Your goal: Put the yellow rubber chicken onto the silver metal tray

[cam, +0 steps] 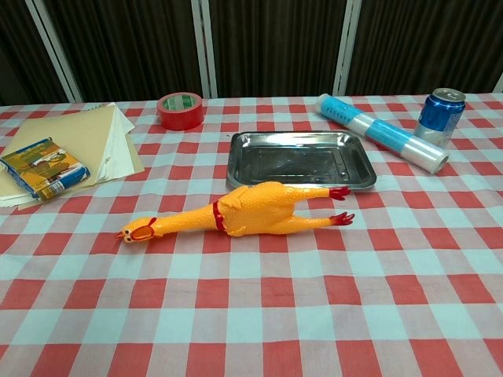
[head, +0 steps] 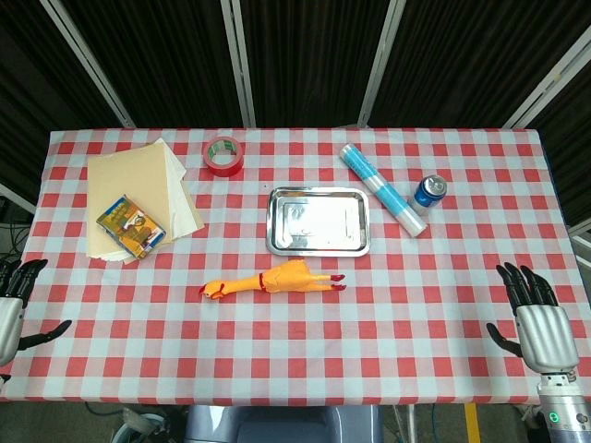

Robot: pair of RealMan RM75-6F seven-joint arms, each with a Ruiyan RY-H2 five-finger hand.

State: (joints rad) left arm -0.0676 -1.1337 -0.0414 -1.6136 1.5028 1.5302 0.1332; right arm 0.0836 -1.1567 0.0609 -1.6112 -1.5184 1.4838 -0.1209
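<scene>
Checkered table (head: 388, 351), nothing fancy. Paper stack (head: 138, 194) near the left edge, small box (head: 131, 227) sitting on top. Tray (head: 319, 221) mid-table, bare inside. Chicken (head: 273, 280) lying flat just in front of it, not touching. Left hand (head: 11, 300) and right hand (head: 537, 318) at the front corners, fingers spread, holding nothing.

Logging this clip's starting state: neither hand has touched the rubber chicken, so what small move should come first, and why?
Probably bring the right hand in toward the chicken. Both hands rest open at the table's near edges; the chicken lies just in front of the tray, feet toward the robot's right.
</scene>
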